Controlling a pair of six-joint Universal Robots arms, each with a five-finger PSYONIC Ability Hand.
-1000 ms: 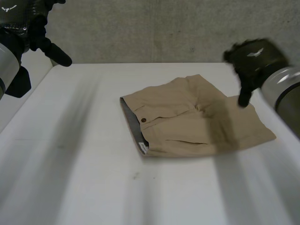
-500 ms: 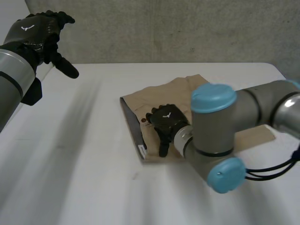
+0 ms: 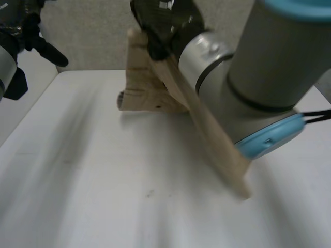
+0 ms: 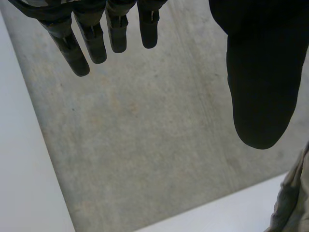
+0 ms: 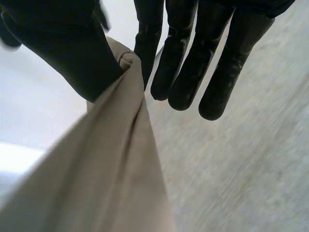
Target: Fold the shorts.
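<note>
Right hand [image 3: 160,23] is up at the top centre of the head view, pinching the khaki shorts [image 3: 147,85] between thumb and a finger, the other fingers straight beside the cloth; the shorts hang from that pinch above the white table [image 3: 103,170], one bunched part low in the upper middle, one long strip slanting towards the lower right past the grey right arm [image 3: 248,67]; whether any part touches the table, I cannot tell. Left hand [image 3: 23,28] sits in the upper left corner, fingers straight and holding nothing, well apart from the cloth, with the concrete wall [image 4: 145,145] beyond its fingertips.

What worries me: that pinch takes only a narrow ridge of cloth, so the shorts may slide out under their own weight; hanging from one point, any fold in them will likely fall open and twist, and laying them down flat looks hard with one hand; the left one is too far off to steady a free end.

The cloth looks like a smooth, matt woven cotton, fairly stiff, creasing into long straight ridges; the table is plain and smooth, the wall rough and mottled.
</note>
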